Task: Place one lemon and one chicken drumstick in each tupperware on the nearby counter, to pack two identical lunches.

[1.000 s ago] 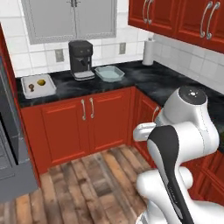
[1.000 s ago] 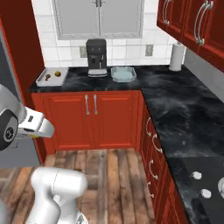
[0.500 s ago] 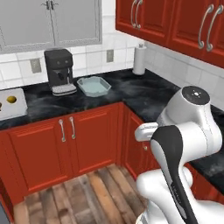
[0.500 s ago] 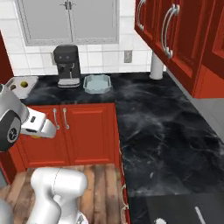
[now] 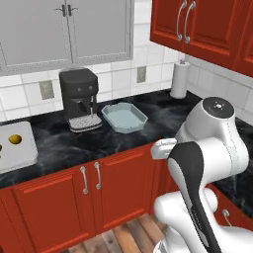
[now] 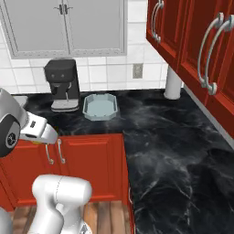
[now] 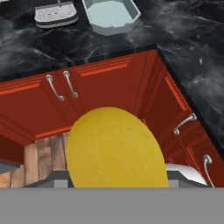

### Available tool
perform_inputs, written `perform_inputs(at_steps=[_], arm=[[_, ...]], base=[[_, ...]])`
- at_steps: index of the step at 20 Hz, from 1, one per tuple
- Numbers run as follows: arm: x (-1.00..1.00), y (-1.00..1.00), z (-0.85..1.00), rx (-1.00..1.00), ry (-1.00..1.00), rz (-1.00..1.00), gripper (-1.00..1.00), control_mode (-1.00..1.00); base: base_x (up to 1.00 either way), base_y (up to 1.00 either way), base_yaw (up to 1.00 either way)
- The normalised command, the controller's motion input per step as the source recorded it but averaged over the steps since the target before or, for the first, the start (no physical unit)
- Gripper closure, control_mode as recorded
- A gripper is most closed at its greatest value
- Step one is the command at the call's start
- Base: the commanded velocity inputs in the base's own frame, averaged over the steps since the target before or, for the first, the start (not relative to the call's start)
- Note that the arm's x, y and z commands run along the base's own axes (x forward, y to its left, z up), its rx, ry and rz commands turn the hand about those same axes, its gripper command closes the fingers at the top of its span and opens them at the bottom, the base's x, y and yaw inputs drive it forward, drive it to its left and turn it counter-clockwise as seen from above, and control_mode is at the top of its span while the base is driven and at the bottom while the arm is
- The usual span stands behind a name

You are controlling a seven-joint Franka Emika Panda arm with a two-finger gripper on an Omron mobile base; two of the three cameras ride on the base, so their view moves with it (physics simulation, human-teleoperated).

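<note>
A big yellow lemon point(image 7: 114, 148) sits in my gripper point(image 7: 116, 181), which is shut on it; the fingertips show on either side of the fruit. The hand hangs in front of the red-brown cabinet doors, short of the counter point(image 5: 158, 111) edge. A pale blue tupperware point(image 5: 125, 117) lies open and bare on the black stone just right of the coffee machine; it also lies at the top of the hand view as tupperware point(image 7: 111, 15). At the far left a whitish-grey tupperware point(image 5: 20, 153) holds another lemon point(image 5: 15, 139). The chicken drumstick is only just in view beside it, cut off at the picture's edge.
A black coffee machine point(image 5: 79, 99) with a metal drip tray stands against the tiled wall. A white paper towel roll point(image 5: 180, 79) is in the back right corner. Red upper cabinets point(image 5: 197, 24) hang over the L-shaped counter, and a wooden floor point(image 7: 39, 162) lies below.
The whole picture has shifted: the base has driven closer to the counter and turned, so the coffee machine and blue tupperware look larger and nearer. The gripper stays as it was.
</note>
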Motion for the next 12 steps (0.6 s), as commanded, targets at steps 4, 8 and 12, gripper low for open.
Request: perform_inputs(at_steps=[4,8,12], arm=[[0.00,0.00,0.00,0.00,0.00,0.00,1.00,1.00],[0.00,0.00,0.00,0.00,0.00,0.00,1.00,1.00],[0.00,0.00,0.00,0.00,0.00,0.00,1.00,1.00]], base=[[1.00,0.19,-0.04],[1.00,0.02,-0.02],[0.88,0.00,0.00]])
